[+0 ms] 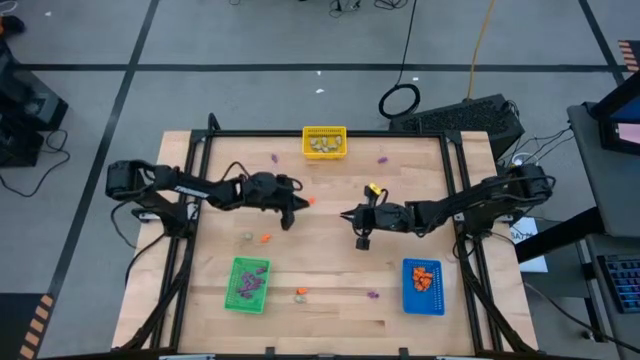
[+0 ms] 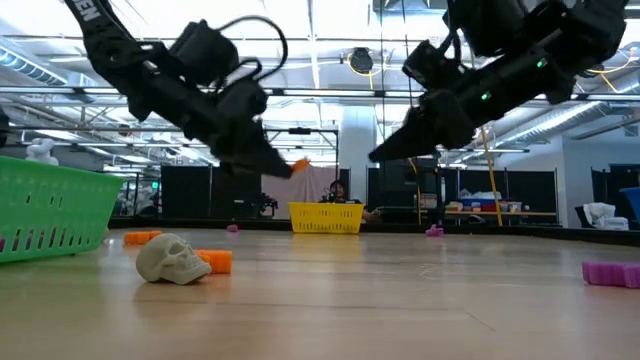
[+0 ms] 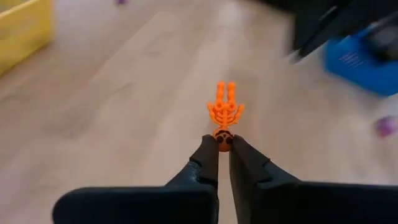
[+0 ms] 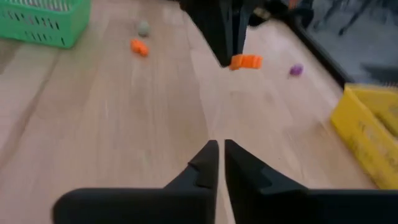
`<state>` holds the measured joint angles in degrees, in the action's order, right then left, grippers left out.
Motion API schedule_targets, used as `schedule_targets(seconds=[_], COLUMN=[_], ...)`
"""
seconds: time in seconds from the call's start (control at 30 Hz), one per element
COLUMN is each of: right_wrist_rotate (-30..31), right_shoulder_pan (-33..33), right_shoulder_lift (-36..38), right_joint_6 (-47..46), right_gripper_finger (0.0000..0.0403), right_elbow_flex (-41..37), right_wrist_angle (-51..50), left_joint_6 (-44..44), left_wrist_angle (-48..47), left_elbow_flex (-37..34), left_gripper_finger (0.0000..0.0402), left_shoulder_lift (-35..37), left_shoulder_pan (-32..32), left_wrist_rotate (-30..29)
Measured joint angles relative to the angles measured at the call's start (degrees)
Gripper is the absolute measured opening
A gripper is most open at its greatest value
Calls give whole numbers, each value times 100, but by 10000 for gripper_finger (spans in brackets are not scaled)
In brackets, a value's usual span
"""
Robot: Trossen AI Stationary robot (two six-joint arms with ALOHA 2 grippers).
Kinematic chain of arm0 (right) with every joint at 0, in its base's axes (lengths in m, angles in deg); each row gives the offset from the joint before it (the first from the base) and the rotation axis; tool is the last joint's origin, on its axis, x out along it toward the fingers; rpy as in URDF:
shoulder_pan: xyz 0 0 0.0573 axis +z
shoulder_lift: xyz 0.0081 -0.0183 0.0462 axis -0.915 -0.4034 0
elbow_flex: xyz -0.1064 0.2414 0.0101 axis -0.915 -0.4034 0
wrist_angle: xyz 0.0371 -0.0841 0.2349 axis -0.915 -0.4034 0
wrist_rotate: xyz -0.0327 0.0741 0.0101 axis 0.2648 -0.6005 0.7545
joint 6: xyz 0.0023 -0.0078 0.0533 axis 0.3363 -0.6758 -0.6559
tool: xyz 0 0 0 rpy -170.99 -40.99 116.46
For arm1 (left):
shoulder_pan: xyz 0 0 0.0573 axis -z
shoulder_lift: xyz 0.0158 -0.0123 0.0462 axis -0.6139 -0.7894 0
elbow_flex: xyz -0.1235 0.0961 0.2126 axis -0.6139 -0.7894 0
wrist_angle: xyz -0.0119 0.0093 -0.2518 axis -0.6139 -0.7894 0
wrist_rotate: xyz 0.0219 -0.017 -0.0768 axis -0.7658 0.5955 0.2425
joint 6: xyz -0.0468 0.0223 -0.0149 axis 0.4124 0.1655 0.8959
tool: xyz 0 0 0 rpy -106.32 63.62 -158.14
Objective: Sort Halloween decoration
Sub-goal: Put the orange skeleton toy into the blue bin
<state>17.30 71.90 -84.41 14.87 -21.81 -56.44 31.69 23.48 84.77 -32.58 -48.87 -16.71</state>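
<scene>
The left gripper (image 1: 306, 201) hangs above the middle of the table (image 1: 320, 300), its fingers pinched on a small orange skeleton (image 1: 310, 200). Seen from above, the right gripper (image 1: 345, 215) faces it from the right side, close but apart, its fingers nearly together with nothing between them. A yellow bin (image 1: 324, 142) sits at the far edge, a green bin (image 1: 248, 284) near the front left with purple trinkets in it, and a blue bin (image 1: 423, 286) near the front right with orange ones. Loose trinkets lie scattered on the wood, purple ones near the far edge and orange and pale ones left of centre.

From table height, both grippers are held in the air. A pale skull (image 2: 168, 258) rests on the table with an orange piece (image 2: 216, 261) touching it, just beside the green bin. A purple piece (image 2: 610, 273) lies at the right.

The left wrist camera shows the skeleton clamped by its head between the fingertips, body pointing outward.

The right wrist camera shows its own fingertips almost touching, empty, with the other arm's skeleton ahead.
</scene>
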Motion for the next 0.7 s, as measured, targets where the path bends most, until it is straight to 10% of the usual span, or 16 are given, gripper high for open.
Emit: schedule_targets(seconds=[0.27,0.7], right_wrist_rotate=[163,283], right_shoulder_pan=[188,304], right_shoulder_lift=[-625,-1110], right_joint_6=[1578,3144], right_gripper_finger=[112,171], right_elbow_flex=[63,1808], right_wrist_angle=[1004,-961], left_joint_6=[1042,1344], left_wrist_angle=[301,388], left_elbow_flex=[4,4], left_gripper_finger=[13,13], left_shoulder_lift=[-25,-25], left_shoulder_pan=[376,612], left_wrist_rotate=[357,707])
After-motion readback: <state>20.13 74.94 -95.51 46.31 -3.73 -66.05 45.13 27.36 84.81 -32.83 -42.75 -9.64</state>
